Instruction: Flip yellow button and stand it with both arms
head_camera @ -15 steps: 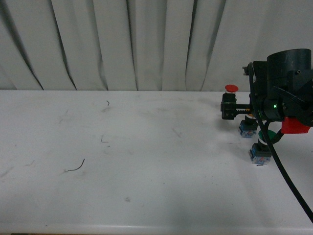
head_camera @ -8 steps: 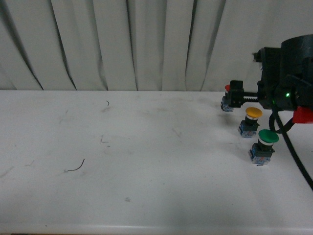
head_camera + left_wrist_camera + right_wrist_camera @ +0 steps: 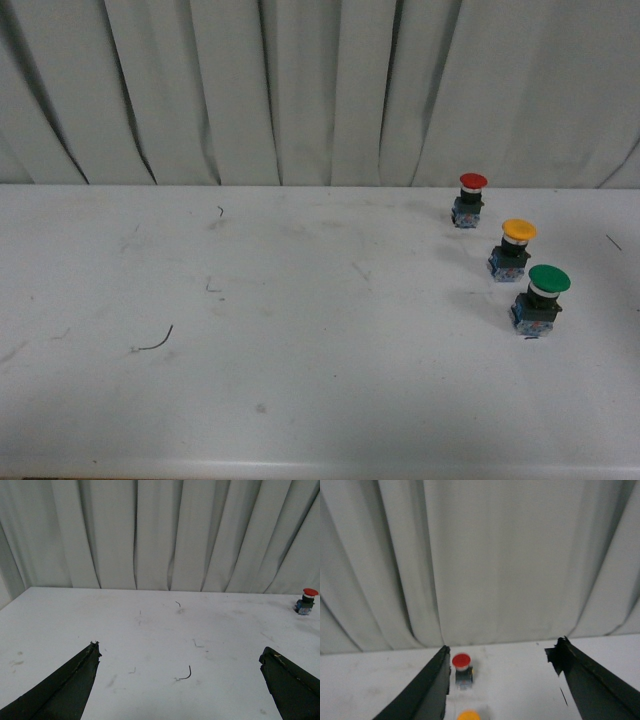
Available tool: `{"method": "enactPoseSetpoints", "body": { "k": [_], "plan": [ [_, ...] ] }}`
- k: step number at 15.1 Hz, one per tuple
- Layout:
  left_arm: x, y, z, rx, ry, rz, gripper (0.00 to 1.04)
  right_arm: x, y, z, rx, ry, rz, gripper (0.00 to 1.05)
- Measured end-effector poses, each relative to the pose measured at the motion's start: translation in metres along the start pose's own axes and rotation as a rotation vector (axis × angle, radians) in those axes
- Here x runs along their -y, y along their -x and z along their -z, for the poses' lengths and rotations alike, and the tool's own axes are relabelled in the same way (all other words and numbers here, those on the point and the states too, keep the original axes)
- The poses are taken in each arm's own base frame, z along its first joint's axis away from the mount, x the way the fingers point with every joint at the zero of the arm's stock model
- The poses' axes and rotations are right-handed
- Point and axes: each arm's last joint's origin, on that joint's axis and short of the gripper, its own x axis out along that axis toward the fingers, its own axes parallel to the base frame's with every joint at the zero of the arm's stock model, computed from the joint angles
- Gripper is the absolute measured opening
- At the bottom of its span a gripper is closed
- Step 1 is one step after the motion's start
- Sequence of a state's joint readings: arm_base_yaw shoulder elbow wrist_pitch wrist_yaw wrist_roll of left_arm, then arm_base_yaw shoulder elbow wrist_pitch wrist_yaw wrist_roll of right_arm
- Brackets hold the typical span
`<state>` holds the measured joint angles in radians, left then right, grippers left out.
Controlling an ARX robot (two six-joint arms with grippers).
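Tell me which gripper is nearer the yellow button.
Right. The right gripper hangs partly open, raised away from the yellow button; the left gripper is far off, seeing only the red button.

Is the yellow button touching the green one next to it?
Apart. The front view shows bare table between the yellow button and the green button.

White scuffed desk (image 3: 300, 380); red-capped push-button (image 3: 468, 200) upright far right, green-capped push-button (image 3: 540, 299) nearer; pleated grey curtain (image 3: 300, 90) behind.
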<state>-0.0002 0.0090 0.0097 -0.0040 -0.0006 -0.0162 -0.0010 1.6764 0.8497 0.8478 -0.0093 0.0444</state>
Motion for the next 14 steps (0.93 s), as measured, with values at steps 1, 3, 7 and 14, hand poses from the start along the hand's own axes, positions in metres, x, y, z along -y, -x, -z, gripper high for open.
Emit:
{"method": "enactPoseSetpoints", "body": {
  "k": [1, 3, 7, 14],
  "plan": [
    [0.0, 0.0, 0.0, 0.0, 0.0, 0.0, 0.98, -0.001, 0.043, -0.001, -0.027, 0.018, 0.004, 0.61],
    [0.0, 0.0, 0.0, 0.0, 0.0, 0.0, 0.98, -0.001, 0.108, 0.006, -0.012, 0.034, 0.005, 0.35],
    [0.0, 0.0, 0.0, 0.0, 0.0, 0.0, 0.98, 0.0, 0.152, 0.031, -0.034, 0.041, 0.01, 0.02],
    [0.0, 0.0, 0.0, 0.0, 0.0, 0.0, 0.98, 0.0, 0.198, 0.046, -0.026, 0.041, 0.009, 0.02]
  ]
}}
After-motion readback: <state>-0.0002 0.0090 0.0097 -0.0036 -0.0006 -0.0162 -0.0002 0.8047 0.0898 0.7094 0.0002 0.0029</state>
